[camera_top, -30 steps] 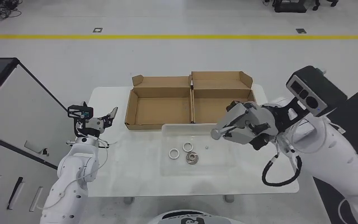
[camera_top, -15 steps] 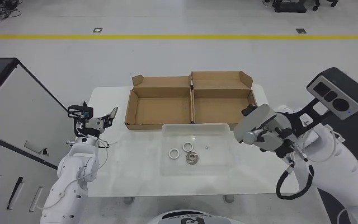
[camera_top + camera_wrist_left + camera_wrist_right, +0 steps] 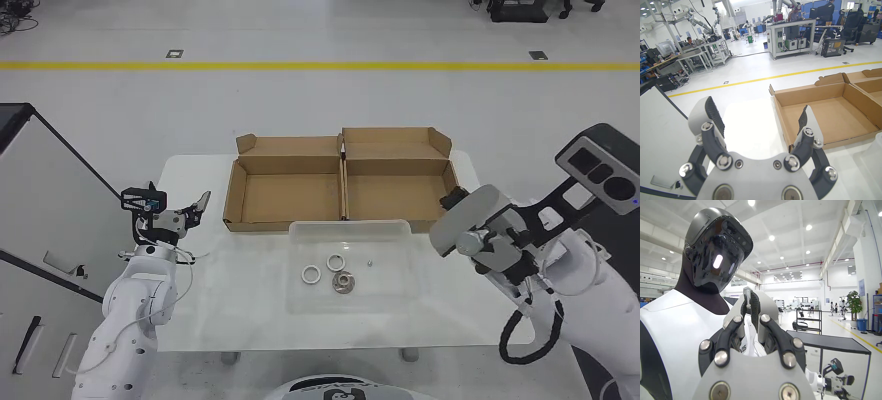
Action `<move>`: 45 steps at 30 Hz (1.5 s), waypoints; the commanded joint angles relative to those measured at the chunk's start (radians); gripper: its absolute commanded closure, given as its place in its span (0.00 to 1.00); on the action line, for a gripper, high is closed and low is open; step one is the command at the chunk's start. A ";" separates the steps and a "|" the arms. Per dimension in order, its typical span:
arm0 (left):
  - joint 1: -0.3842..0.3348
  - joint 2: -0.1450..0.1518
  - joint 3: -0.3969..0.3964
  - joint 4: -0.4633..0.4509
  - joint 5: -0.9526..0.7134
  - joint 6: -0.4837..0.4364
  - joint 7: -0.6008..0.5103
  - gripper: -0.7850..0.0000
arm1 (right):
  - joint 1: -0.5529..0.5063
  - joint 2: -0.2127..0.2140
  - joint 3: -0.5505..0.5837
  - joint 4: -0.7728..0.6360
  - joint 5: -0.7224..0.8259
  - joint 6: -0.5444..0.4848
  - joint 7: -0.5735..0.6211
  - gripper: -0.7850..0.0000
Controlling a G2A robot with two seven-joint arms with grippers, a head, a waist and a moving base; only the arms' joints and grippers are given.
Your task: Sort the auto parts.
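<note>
A clear plastic tray [image 3: 350, 228] at the table's middle holds two metal rings [image 3: 313, 272] [image 3: 336, 262], a flanged round part [image 3: 343, 284] and a tiny part [image 3: 370, 263]. My right gripper [image 3: 445, 240] hangs above the table to the right of the tray, tilted up. It is shut on a threaded bolt [image 3: 748, 298] with a hex head, pinched between the ribbed pads [image 3: 755, 306]. My left gripper [image 3: 195, 205] [image 3: 759, 113] stays open at the table's left edge, holding nothing.
Two open cardboard boxes stand side by side behind the tray, the left box [image 3: 285, 197] [image 3: 829, 117] and the right box [image 3: 395, 192], both bare inside. A slanted white panel [image 3: 50, 200] stands left of the table.
My right arm has drawn back from over the tray toward the right and turned its gripper upward, with the bolt in it. The left arm has not moved.
</note>
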 commanded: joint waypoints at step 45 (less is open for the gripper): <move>0.000 0.000 0.000 0.000 0.000 0.000 0.000 0.00 | -0.255 0.072 0.516 0.207 0.002 0.188 0.504 1.00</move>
